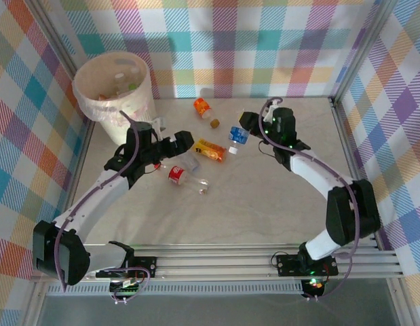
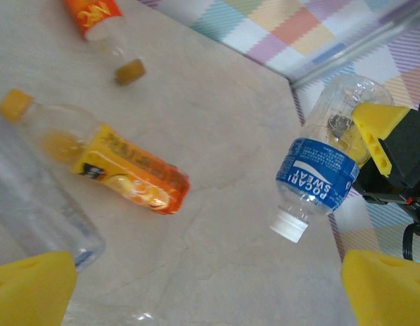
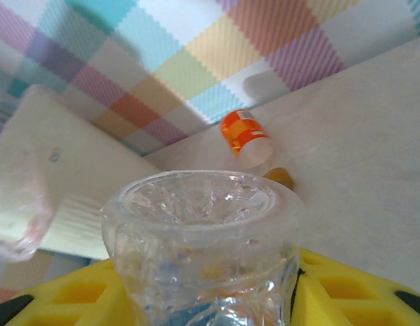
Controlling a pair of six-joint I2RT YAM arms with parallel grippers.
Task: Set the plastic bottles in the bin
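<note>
My right gripper (image 1: pixel 246 126) is shut on a clear plastic bottle with a blue label (image 1: pixel 237 135), holding it near its base with the white cap pointing down. In the right wrist view the bottle's base (image 3: pixel 201 221) sits between the yellow fingers (image 3: pixel 53 292). My left gripper (image 2: pixel 206 288) stands open with bare table between its pads. A yellow-orange bottle (image 2: pixel 121 170) and a clear bottle (image 2: pixel 30 204) lie just ahead of it. An orange-labelled bottle (image 1: pixel 203 109) lies further back and a red-labelled one (image 1: pixel 177 174) by the left arm. The cream bin (image 1: pixel 81 88) stands at the back left with several bottles inside.
A yellow-brown cap (image 2: pixel 129 71) sits on the orange-labelled bottle. Checked walls and metal rails close the table on three sides. Bare tabletop stretches across the near half, between the two arms.
</note>
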